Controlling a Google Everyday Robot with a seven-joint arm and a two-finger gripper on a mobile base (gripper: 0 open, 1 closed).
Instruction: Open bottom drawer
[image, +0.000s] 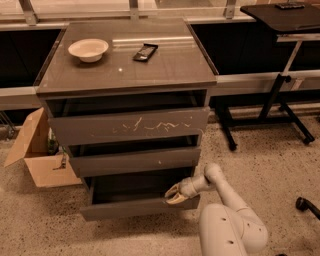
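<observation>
The bottom drawer (135, 207) is the lowest of three dark grey-brown fronts in the cabinet. It is pulled out part way, and its dark shallow box shows behind the plain front. My gripper (173, 194) is at the top edge of the drawer front near its right end, with its pale fingers hooked over that edge. The white arm (220, 185) reaches to it from the lower right.
A scratched top drawer (130, 127) and a middle drawer (135, 161) sit above, both slightly out. A white bowl (88, 49) and a black device (145, 52) lie on the cabinet top. A cardboard box (37, 152) stands at left, a black stand (280, 95) at right.
</observation>
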